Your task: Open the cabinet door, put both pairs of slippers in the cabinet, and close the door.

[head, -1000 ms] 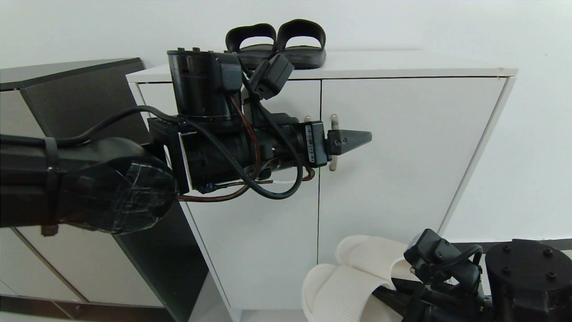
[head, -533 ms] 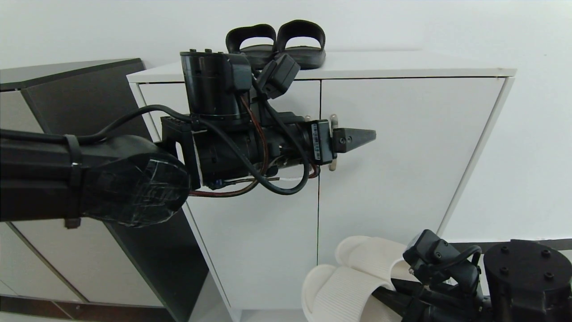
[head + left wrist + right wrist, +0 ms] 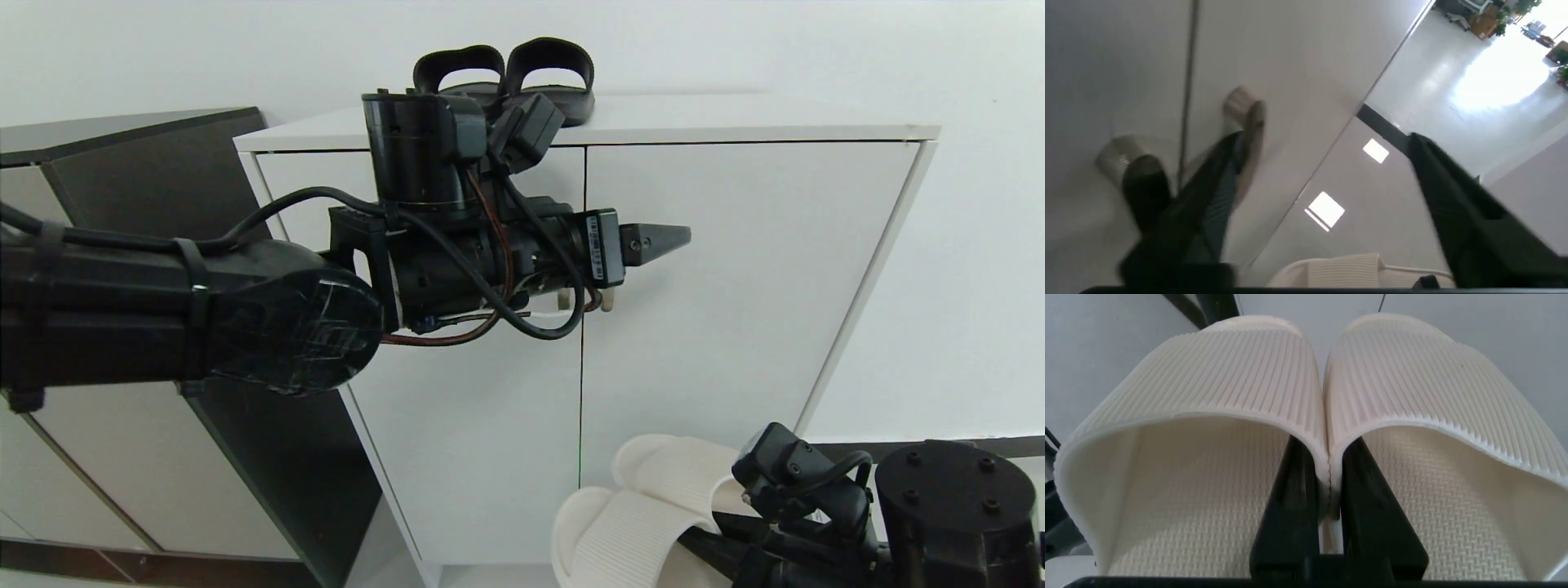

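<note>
Right now the left gripper (image 3: 663, 238) is up by the middle of the white cabinet (image 3: 751, 278), with its fingers spread wide. One finger is just in front of a door handle (image 3: 1251, 122); I cannot tell if they touch. Both doors are shut. A white label (image 3: 602, 247) on the gripper has print too small to read. The black slippers (image 3: 506, 77) sit at the back edge of the cabinet top. The right gripper (image 3: 1328, 469) pinches the white slippers (image 3: 637, 506) together, low by the right door.
</note>
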Robot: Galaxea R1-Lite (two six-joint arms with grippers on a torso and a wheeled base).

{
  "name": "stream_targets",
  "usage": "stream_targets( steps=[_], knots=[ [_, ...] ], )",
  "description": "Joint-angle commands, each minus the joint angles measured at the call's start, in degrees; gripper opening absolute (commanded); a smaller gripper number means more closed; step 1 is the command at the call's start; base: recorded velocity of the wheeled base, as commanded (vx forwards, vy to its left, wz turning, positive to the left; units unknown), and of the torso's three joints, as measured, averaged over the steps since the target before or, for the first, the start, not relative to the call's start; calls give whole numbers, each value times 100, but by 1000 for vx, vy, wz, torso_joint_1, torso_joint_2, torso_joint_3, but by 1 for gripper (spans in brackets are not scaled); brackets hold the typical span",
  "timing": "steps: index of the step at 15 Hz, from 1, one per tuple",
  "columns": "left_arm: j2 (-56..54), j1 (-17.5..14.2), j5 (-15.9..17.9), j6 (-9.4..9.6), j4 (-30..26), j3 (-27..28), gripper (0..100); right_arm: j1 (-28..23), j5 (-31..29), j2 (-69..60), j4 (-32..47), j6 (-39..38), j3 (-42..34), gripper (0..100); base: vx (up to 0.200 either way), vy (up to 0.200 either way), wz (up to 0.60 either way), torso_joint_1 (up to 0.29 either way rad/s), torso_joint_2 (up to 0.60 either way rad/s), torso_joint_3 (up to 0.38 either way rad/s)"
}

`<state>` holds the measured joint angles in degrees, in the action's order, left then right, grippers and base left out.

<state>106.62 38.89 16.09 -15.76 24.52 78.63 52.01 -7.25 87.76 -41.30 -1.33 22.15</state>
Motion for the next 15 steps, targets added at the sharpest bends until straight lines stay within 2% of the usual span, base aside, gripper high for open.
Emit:
stream_targets(
  steps=[1, 5, 8, 11, 13, 15],
  knots=[
    [52, 5, 17, -6, -8, 3, 0, 3, 5, 22, -1, 1, 0, 0, 0, 0, 0, 0, 0, 0],
    [-27, 119, 26, 3, -8, -120, 0, 3, 49, 39, -9, -17, -62, 0, 0, 0, 0, 0, 0, 0],
    [-440, 356, 34, 12, 9, -577, 0, 3, 629, -119, -9, -17, -220, 0, 0, 0, 0, 0, 0, 0],
    [-669, 462, 34, 12, 18, -832, 0, 3, 1138, -374, -9, 19, -387, 0, 0, 0, 0, 0, 0, 0],
    [-730, 506, 17, 38, 27, -937, 0, 3, 1156, -374, -9, 19, -387, 0, 0, 0, 0, 0, 0, 0],
    [-853, 550, -10, 152, 36, -1183, 0, 3, 1156, -356, -1, 19, -404, 0, 0, 0, 0, 0, 0, 0]
  ],
)
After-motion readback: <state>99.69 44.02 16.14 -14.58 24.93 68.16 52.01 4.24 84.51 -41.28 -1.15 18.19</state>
